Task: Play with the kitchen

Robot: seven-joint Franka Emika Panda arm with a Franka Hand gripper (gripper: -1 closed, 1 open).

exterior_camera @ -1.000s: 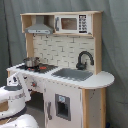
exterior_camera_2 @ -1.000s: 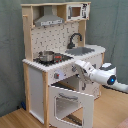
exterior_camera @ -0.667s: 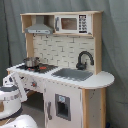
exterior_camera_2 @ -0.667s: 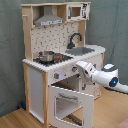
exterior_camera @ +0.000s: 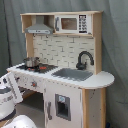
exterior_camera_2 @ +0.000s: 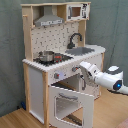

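The kitchen (exterior_camera: 65,85) is a tall toy of pale wood and white panels, seen in both exterior views. It has a black faucet (exterior_camera: 84,59), a grey sink (exterior_camera: 74,74), a small pot (exterior_camera: 31,62) on the stovetop, a hood (exterior_camera: 39,29) and a microwave (exterior_camera: 72,23). In the second exterior view the kitchen (exterior_camera_2: 36,85) has its oven door (exterior_camera_2: 72,102) open, leaning out toward the front. My gripper (exterior_camera_2: 79,69) hangs just in front of the knob panel above that door, holding nothing that I can see. My white arm (exterior_camera: 8,95) fills the first exterior view's lower left.
A grey curtain (exterior_camera: 115,45) hangs behind the kitchen. The floor (exterior_camera_2: 107,112) is light wood. The rounded counter end (exterior_camera: 102,80) juts out beside the sink.
My arm has drawn back from the front panel, toward the second exterior view's right, and shifted slightly left in the first exterior view. The oven door stays open.
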